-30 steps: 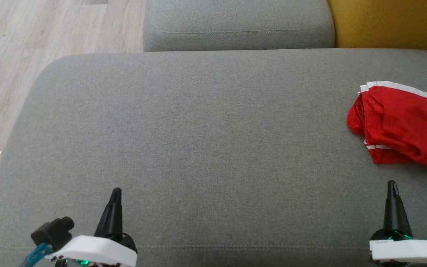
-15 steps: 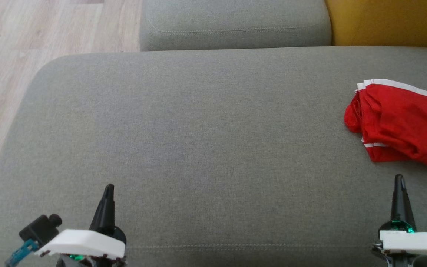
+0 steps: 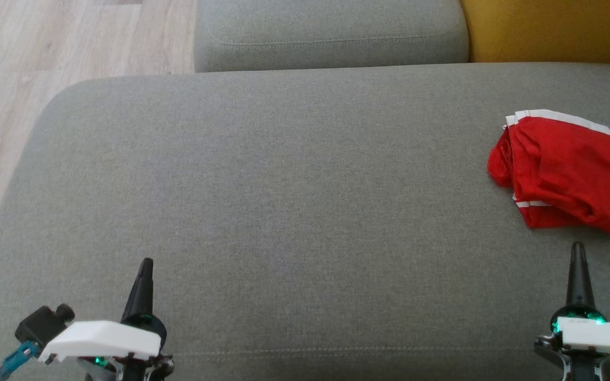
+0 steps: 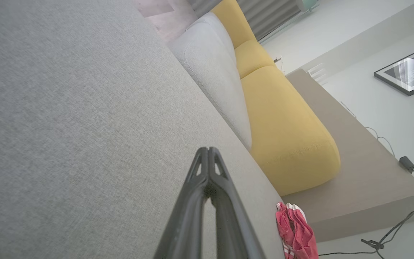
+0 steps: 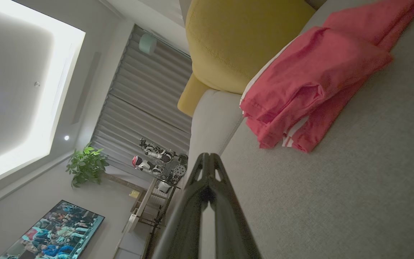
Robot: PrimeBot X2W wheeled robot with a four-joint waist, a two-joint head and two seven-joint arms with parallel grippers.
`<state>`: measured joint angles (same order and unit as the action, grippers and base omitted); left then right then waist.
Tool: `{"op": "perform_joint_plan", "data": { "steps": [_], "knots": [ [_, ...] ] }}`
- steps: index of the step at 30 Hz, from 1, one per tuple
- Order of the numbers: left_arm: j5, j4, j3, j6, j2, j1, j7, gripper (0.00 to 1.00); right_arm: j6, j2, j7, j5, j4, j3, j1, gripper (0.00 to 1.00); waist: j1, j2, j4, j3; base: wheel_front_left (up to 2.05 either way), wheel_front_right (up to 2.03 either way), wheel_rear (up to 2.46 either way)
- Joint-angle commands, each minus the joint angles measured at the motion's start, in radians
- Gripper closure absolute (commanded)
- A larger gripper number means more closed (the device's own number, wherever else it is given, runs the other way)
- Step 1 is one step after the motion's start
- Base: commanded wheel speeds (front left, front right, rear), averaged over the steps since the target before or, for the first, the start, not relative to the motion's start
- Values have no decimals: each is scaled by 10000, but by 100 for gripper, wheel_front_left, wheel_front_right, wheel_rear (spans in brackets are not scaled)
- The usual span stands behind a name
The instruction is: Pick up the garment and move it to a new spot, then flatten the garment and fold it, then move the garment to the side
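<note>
A: A wide grey sofa cushion point(image 3: 284, 185) spread across the head view, with pale wooden floor point(image 3: 45, 53) at the upper left and a yellow cushion point(image 3: 548, 26) at the upper right. Where were the grippers?

B: The left gripper point(image 3: 145, 264) sat at the lower left and the right gripper point(image 3: 577, 248) at the lower right. Each had its two dark fingers pressed together at the tips and held nothing. Just above the right one, at the frame's right edge, lay the red garment point(image 3: 564, 174), white-trimmed, in a loose, rumpled fold.

A: What stage did that fit?

B: Either a bundle waiting to be carried off and spread, or one folded and set aside. The pictures did not settle it. If a grasp were due, I judged it would go best with the fingers parted first, coming in low, and pinching several layers at once so the stack held together.

A: Any writing?

B: None readable. The garment showed no label, and the wall screen point(image 5: 52, 233) at the lower left of the right wrist view showed a crowd but no legible words.
</note>
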<state>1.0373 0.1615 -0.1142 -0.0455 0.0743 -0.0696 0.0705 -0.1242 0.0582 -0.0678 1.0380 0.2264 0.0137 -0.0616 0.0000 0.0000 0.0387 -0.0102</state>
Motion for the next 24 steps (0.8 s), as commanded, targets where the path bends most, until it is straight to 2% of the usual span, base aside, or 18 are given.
{"op": "perform_joint_plan", "data": {
  "steps": [1,24],
  "knots": [
    [209,-275,310,-102,129,603,-42,100,-40,212,60,292,-304,-89,506,100,0,0,-4,2,0,0,0],
    [3109,261,1054,-471,109,1162,-745,100,-52,223,750,3138,-77,234,1073,100,0,0,-193,67,0,0,0]
  ]
}}
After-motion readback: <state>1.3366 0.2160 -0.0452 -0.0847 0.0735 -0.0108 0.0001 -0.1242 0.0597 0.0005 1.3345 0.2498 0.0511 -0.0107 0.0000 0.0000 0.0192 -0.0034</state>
